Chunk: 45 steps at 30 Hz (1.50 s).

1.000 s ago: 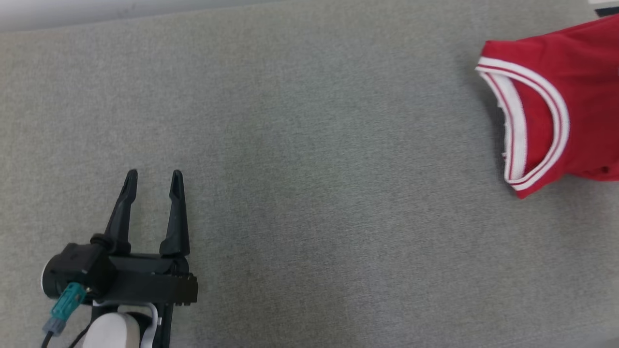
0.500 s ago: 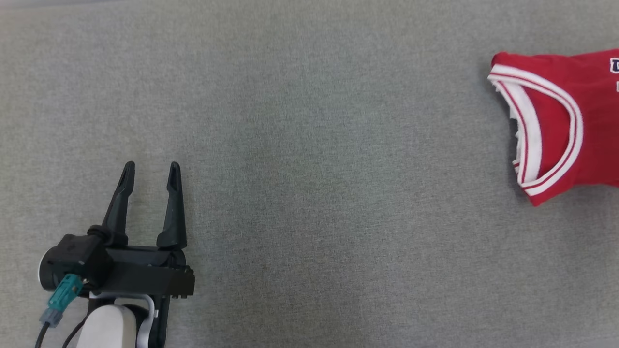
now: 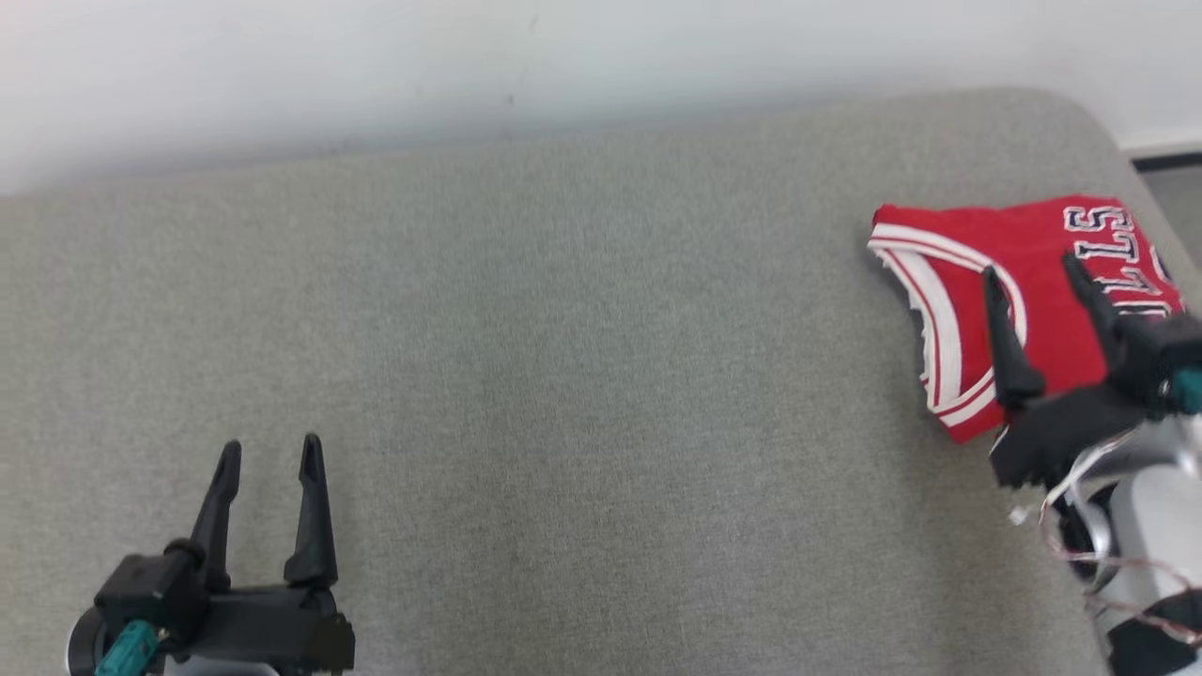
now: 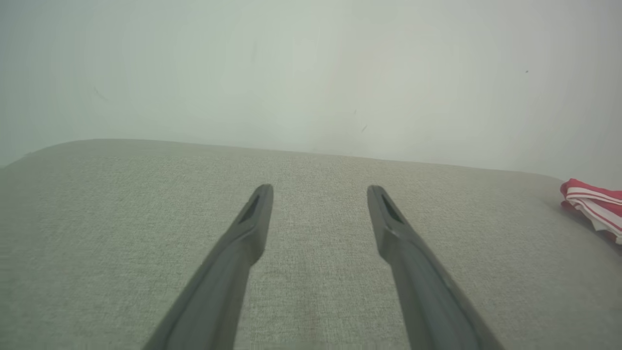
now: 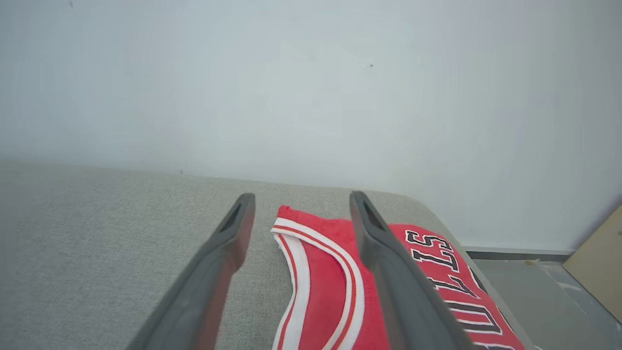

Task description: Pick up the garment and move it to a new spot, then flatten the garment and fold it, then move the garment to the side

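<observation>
- Garment (image 3: 1056,324): red jersey w/ white-and-red striped trim (image 3: 944,329) and black letters outlined in white (image 3: 1117,253). It lies in a compact shape on grey cushion (image 3: 563,376), right under and just ahead of right pincer (image 3: 1029,266).
- Right wrist view: garment (image 5: 335,291) shows btwn and beyond the two dark fingers. Its trim (image 5: 301,272) curves btwn them, and the letters (image 5: 437,272) sit outboard of one finger.
- Right pincer (image 5: 302,196): jaws spread wide, nothing pinched btwn them. One finger is over bare cushion (image 5: 97,243) just beside the trim edge; the other crosses the red cloth. Can't tell if the tips touch the fabric.
- Left pincer (image 3: 270,444): jaws also apart, nothing held, fingers over bare cushion. Garment is well apart from it, far off to its right and further fwd.
- Left wrist view: left pincer (image 4: 319,189) points across plain cushion (image 4: 97,218). A bit of garment (image 4: 595,206) is at the far right edge, well clear of both fingers.
- Cushion has a rounded corner just past the garment, beyond right pincer's outer side.
- White wall (image 3: 470,66) runs behind the cushion, ahead of both pincers.
- Grey floor (image 5: 525,291) and a tan board (image 5: 597,262) sit to right pincer's outer side, past the cushion edge.
</observation>
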Available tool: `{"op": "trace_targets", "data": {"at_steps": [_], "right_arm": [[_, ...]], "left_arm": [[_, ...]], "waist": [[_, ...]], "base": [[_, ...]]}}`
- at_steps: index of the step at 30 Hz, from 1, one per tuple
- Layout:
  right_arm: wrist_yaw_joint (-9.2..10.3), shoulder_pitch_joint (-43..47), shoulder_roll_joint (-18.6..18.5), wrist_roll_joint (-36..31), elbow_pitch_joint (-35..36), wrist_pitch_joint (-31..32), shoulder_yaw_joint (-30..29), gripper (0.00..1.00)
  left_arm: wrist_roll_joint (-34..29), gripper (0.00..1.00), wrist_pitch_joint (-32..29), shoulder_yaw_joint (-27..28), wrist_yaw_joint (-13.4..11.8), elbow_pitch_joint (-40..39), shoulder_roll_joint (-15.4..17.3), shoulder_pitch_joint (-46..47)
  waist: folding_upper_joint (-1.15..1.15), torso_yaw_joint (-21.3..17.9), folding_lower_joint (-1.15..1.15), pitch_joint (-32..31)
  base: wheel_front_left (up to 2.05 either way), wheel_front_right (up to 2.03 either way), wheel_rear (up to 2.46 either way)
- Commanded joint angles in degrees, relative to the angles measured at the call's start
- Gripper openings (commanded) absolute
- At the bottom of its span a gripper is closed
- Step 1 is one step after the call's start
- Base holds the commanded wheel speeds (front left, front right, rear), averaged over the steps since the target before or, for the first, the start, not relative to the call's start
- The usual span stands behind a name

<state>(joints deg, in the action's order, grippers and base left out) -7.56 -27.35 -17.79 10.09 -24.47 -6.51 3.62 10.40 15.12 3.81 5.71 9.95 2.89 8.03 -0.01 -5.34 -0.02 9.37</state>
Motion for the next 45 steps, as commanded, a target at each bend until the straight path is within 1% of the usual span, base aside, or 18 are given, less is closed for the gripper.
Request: {"op": "trace_targets", "data": {"at_steps": [1, 4, 8, 11, 14, 19, 24, 35, 45], "right_arm": [[0.19, 1.4, 0.8, 0.9, 0.3, -1.2, 0.1, 1.00], [0.19, 4.5, 2.3, 1.9, 0.6, -4.9, 1.0, 1.00], [0.19, 8.3, 5.0, 2.3, 0.2, -7.5, 0.4, 1.00], [0.19, 10.5, 6.9, 1.8, 0.1, -8.3, -0.3, 1.00], [0.19, 12.1, 8.7, 1.0, -0.4, -8.7, 0.3, 1.00], [0.19, 13.6, 10.4, 0.1, -1.5, -8.7, 1.2, 1.00], [0.19, 15.0, 10.9, -0.6, -2.6, -8.7, 2.0, 1.00], [0.19, 17.2, 12.3, -1.5, -2.1, -8.7, 2.2, 1.00], [0.19, 17.2, 12.4, -1.4, -2.0, -8.7, 2.0, 1.00]], "left_arm": [[-0.1, 1.00, 0.0, 0.2, -0.2, 0.3, 0.0, -0.8], [-0.3, 1.00, 0.0, 0.2, -0.7, 1.1, 0.0, -2.2], [0.0, 1.00, 0.0, 0.3, -1.1, 2.6, 0.0, -3.2], [-0.3, 1.00, 0.0, 0.3, -1.1, 3.5, 0.0, -4.3], [-0.7, 1.00, 0.0, 0.6, -1.5, 4.0, 0.0, -5.2], [-0.9, 1.00, 0.0, 1.1, -1.7, 4.8, 0.0, -6.2], [-1.2, 1.00, 0.0, 1.3, -1.4, 5.3, 0.0, -5.8], [-1.3, 1.00, 0.0, 1.8, -1.4, 5.5, 0.0, -5.3], [-1.2, 1.00, 0.0, 1.8, -1.4, 5.8, 0.0, -5.1]], "waist": [[0.01, 0.3, 0.02, -4.5], [0.01, 1.1, 0.02, -6.1], [0.01, 2.7, 0.02, -8.2], [0.01, 3.4, 0.02, -9.4], [0.01, 3.5, 0.02, -10.3], [0.01, 3.2, 0.02, -11.4], [0.01, 3.2, 0.02, -11.9], [0.01, 2.9, 0.02, -12.0], [0.01, 2.8, 0.02, -11.7]], "base": [[0.00, 0.00, 0.00], [0.00, 0.00, 0.00], [0.00, 0.00, 0.00], [0.00, 0.00, 0.00], [0.00, 0.00, 0.00], [0.00, 0.00, 0.00], [0.00, 0.00, 0.00], [0.00, 0.00, 0.00], [0.00, 0.00, 0.00]]}}
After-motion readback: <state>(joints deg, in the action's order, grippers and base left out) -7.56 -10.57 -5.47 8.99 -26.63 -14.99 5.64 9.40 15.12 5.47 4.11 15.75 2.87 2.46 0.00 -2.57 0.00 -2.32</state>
